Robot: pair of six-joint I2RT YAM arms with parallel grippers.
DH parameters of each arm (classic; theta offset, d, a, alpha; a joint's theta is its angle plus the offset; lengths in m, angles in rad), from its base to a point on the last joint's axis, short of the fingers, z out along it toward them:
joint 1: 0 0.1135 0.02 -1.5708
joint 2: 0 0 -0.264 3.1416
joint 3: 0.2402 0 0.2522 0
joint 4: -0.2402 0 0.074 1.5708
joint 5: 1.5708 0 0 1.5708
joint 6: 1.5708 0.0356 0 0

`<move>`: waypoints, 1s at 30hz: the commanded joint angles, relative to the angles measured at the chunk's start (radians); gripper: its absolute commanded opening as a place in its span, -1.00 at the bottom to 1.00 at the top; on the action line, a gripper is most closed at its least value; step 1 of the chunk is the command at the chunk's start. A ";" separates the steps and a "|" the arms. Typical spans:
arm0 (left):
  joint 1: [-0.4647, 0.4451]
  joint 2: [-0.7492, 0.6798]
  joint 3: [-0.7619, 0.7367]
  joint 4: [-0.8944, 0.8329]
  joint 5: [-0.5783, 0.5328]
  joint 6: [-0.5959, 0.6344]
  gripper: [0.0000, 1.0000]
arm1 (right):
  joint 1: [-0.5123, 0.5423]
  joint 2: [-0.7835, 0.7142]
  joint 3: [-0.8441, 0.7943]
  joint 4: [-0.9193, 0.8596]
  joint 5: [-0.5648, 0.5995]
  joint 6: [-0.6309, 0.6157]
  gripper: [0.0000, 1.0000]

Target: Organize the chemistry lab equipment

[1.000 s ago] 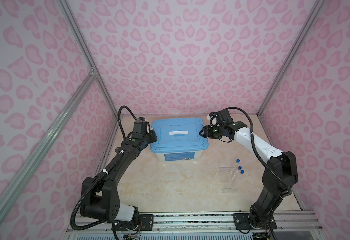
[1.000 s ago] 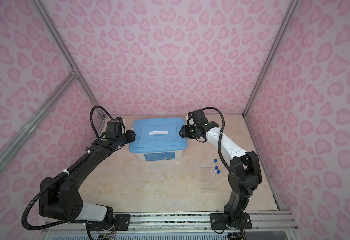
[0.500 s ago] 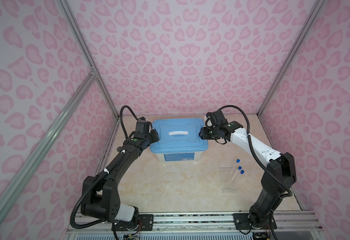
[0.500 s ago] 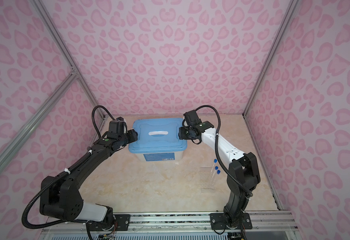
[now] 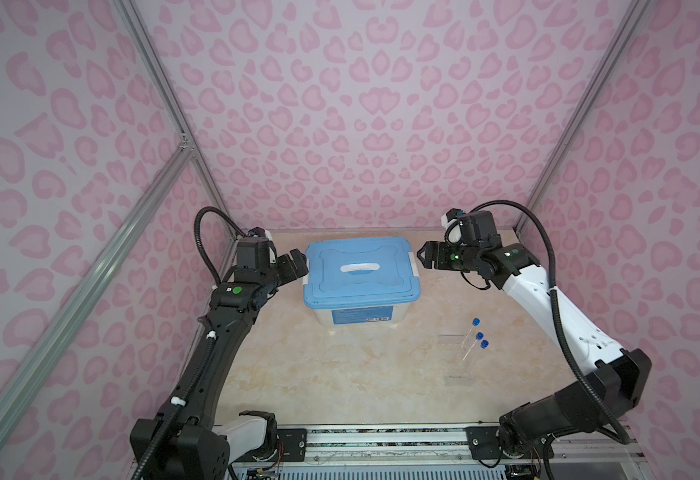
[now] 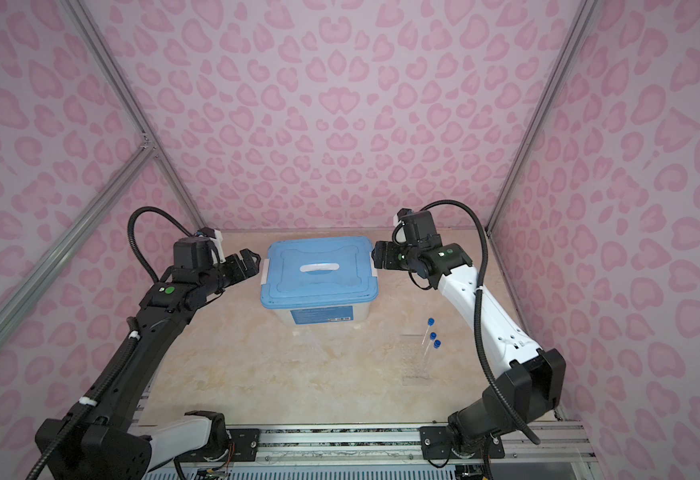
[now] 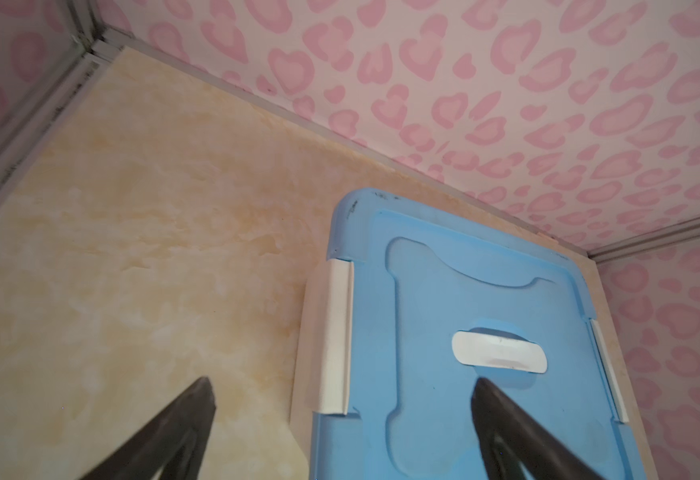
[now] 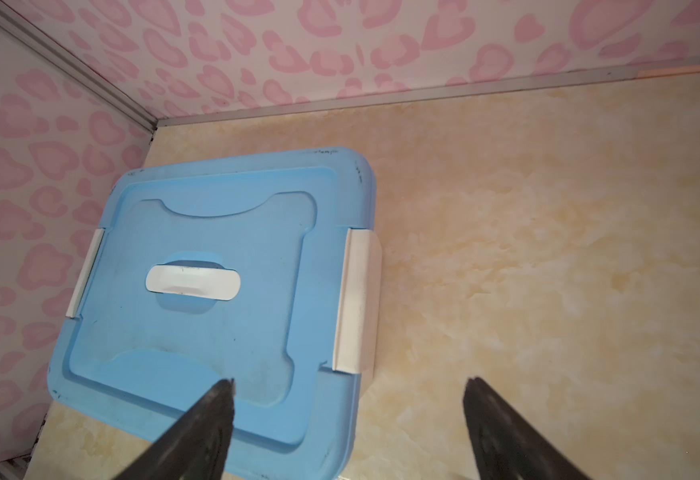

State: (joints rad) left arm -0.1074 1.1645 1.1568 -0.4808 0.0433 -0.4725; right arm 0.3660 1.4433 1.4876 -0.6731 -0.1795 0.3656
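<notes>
Blue-capped tubes (image 5: 480,335) well apart from both jaws

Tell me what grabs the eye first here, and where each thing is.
The white box with the blue lid stands at the back middle of the table, lid on, flanked by the left gripper and right gripper, both open at its two ends. Three blue-capped tubes lie to the right, nearer the front, at a faint clear rack.

The box (image 5: 361,274) sits at the table's (image 5: 340,374) back; tubes (image 5: 470,347) stand in the rack (image 5: 458,376) front-right of it.
</notes>
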 commanded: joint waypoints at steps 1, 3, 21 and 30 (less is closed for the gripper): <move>0.010 -0.080 -0.034 -0.027 -0.175 0.055 0.95 | -0.038 -0.090 -0.081 -0.007 0.099 -0.057 0.86; 0.010 -0.118 -0.059 -0.034 -0.270 0.080 0.95 | -0.076 -0.145 -0.116 -0.017 0.134 -0.091 0.86; 0.040 -0.092 -0.447 0.510 -0.419 0.247 0.93 | -0.551 -0.315 -0.663 0.522 0.235 -0.101 0.92; 0.078 -0.005 -0.595 0.754 -0.421 0.253 0.98 | -0.553 -0.210 -0.867 0.849 0.255 -0.211 0.92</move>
State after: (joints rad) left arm -0.0353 1.1481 0.5957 0.1303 -0.3920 -0.2348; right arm -0.1860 1.2175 0.6506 0.0055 0.0597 0.1928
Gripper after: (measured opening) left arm 0.990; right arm 0.959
